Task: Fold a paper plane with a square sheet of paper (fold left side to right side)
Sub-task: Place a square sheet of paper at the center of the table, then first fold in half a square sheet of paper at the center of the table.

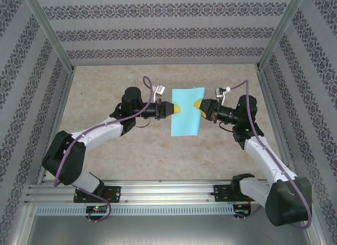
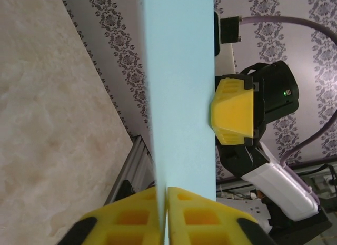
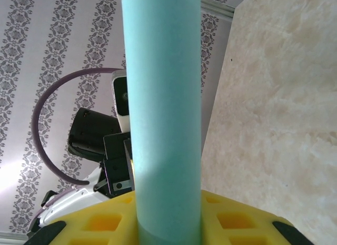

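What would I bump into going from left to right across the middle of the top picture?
First the left arm → left gripper → paper → right gripper → right arm.

In the left wrist view the square sheet of paper [image 2: 181, 97] is running off the top edge, and the bottom edge is cutting off the left gripper [image 2: 167, 203]. In the right wrist view the sheet is covering part of the left arm [image 3: 92, 134], perhaps curling rather than creased.
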Robot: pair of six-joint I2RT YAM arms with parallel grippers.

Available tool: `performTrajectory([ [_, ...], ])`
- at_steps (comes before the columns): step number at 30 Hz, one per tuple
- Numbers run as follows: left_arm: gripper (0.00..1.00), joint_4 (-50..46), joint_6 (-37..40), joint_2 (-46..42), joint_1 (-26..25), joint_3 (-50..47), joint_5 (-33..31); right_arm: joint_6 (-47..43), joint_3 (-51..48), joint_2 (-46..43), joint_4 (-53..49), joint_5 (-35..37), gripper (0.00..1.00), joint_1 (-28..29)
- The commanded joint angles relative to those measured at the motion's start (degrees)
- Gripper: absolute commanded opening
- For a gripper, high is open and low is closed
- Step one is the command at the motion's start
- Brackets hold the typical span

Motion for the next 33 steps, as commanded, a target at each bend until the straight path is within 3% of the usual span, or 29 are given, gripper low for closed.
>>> performTrajectory([
  [1,0.0,-3.9,4.1,-0.6,-0.4,1.1,-1.3,-4.8,1.8,-0.6,-4.5,0.5,0.34,-0.1],
  [4,0.0,-12.0,8.7,-0.8,-0.1,0.7,-3.6,-13.8,3.6,-1.4,-16.5,3.2,0.49,-0.4],
  [7,0.0,-22.8,14.1,-0.4,1.6,-0.1,-7.6,-26.5,7.2,-1.6,-35.8,10.7,0.61,-1.1],
  [13,0.0,-39.9,25.0,1.9,6.3,0.3,-15.3,-35.1,7.6,-0.8,-48.5,21.9,0.69,-1.7],
  [15,0.0,-46.1,29.3,3.7,7.3,2.3,-18.3,-35.5,6.9,-0.4,-48.8,22.6,0.7,-1.7],
  [26,0.0,-58.6,42.6,16.3,12.8,13.8,-25.6,-34.4,0.9,4.6,-42.7,23.3,0.69,-0.2],
  [33,0.0,-60.7,43.9,19.9,14.1,18.1,-27.6,-25.8,2.2,15.0,-28.1,23.9,0.61,6.7],
])
